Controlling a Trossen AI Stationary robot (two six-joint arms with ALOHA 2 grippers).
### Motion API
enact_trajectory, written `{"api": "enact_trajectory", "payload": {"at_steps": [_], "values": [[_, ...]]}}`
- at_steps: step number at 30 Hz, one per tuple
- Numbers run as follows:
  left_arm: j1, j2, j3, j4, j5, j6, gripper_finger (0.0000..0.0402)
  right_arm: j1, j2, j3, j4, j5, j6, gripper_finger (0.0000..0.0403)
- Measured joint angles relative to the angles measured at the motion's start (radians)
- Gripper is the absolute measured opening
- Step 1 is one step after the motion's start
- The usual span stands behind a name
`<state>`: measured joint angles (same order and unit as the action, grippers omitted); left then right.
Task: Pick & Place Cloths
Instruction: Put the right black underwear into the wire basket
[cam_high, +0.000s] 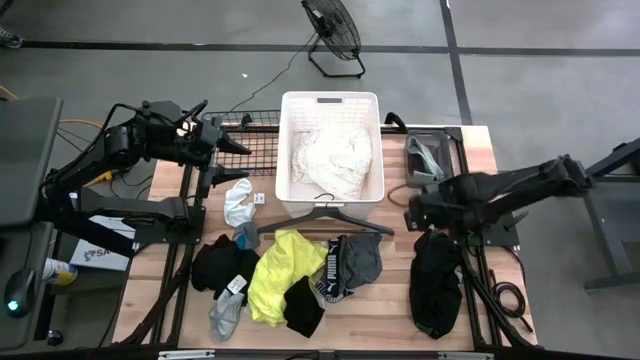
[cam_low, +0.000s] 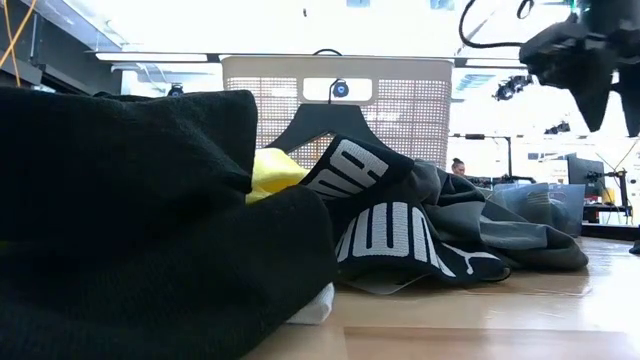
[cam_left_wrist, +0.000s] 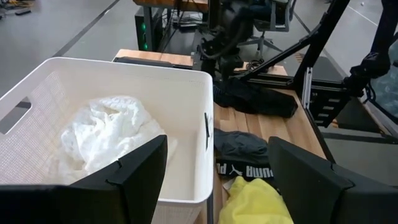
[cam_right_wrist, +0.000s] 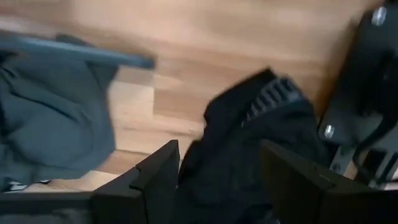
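Right now the right gripper (cam_high: 422, 213) hovers, fingers spread and empty, above the black garment (cam_high: 436, 283) at the table's right edge; closing on it looks next. Left gripper (cam_high: 232, 141) waits spread by the basket (cam_high: 330, 100) holding the white lacy cloth (cam_high: 330, 162). A waistband (cam_low: 395, 232) probably reads "PUMA".

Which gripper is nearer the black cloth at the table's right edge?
Right. The right gripper hangs just above the black cloth, fingers open. The left gripper is far off, beyond the basket.
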<state>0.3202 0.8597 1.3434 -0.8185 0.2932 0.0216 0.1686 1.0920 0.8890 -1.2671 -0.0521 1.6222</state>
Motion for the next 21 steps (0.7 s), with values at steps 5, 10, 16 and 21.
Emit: {"api": "enact_trajectory", "payload": {"at_steps": [5, 10, 16, 21], "values": [[0.000, 0.000, 0.000, -0.001, 0.003, 0.000, 0.0273, 0.113, 0.101, 0.000, 0.001, -0.009, 0.131, 0.0206], [0.000, 0.000, 0.000, -0.001, 0.003, 0.000, 0.0273, 0.195, 0.219, 0.000, 0.006, -0.051, 0.214, 0.0205], [0.000, 0.000, 0.000, -0.011, 0.003, 0.000, 0.0273, 0.267, 0.333, -0.002, 0.051, -0.089, 0.268, 0.0205], [0.000, 0.000, 0.000, -0.030, 0.003, -0.001, 0.0273, 0.321, 0.389, -0.002, 0.104, -0.088, 0.328, 0.0205]]}}
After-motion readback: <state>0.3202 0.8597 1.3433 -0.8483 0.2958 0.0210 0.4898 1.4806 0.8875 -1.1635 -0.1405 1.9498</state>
